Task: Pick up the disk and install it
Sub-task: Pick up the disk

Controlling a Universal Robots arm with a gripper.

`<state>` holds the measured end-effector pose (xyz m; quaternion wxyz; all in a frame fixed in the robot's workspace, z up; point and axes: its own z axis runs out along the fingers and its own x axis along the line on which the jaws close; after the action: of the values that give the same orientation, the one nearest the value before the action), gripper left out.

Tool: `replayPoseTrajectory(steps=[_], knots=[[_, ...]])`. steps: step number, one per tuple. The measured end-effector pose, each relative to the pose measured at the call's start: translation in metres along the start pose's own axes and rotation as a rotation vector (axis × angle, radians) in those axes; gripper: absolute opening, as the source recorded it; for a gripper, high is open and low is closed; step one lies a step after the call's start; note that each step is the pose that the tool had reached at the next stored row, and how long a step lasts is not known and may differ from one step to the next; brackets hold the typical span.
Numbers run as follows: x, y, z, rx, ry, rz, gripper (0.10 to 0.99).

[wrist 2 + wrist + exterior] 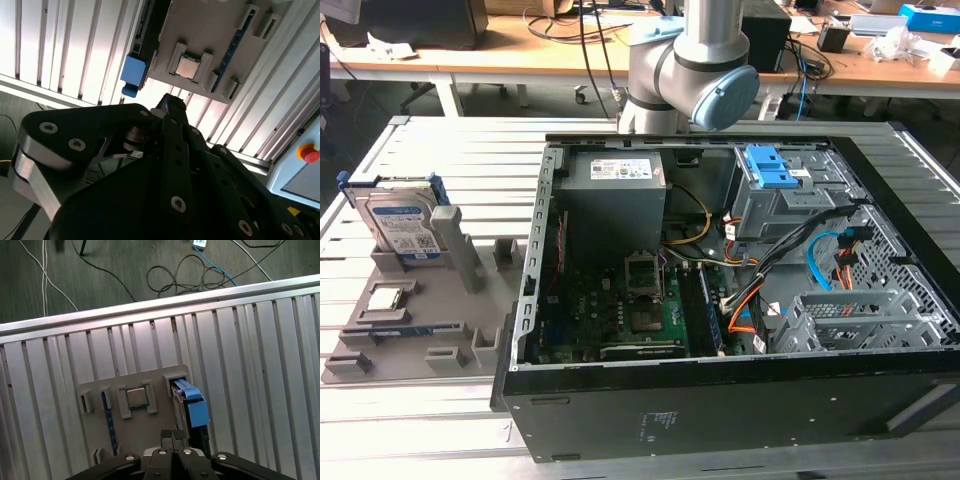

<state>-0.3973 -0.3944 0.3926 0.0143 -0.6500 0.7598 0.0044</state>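
Fingers (166, 436) together in the first wrist view, clamped on nothing; gripper (172, 433) above grey holder (420, 345), apart from it.

Exterior view, left to right:
- one disk (403, 222), upright in a holder slot, label face showing
- one square chip (385, 298), flat on holder, near disk
- one open computer case (535, 300), just beside holder
- one blue-fronted cage (775, 180), inside case
- arm (685, 60), behind case

Both wrist views: disk edge-on, blue frame toward camera, top edge uncovered, chip beside it.
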Motion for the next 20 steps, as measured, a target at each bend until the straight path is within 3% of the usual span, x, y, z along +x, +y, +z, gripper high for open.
replayPoseTrajectory(steps=[9, 10, 13, 14, 18, 20], knots=[[0.0, -0.0001, 0.0, -0.001, 0.0008, -0.03, 0.102], [-0.0001, -0.0001, 0.0002, -0.005, 0.0011, -0.03, 0.102], [-0.0001, -0.0003, 0.0004, -0.036, 0.0055, -0.03, 0.102], [-0.0001, -0.0003, 0.0004, -0.041, 0.0063, -0.029, 0.102], [-0.0001, -0.0003, 0.0003, -0.042, 0.0065, -0.029, 0.102], [-0.0001, -0.0003, 0.0003, -0.043, 0.0066, -0.029, 0.169]])
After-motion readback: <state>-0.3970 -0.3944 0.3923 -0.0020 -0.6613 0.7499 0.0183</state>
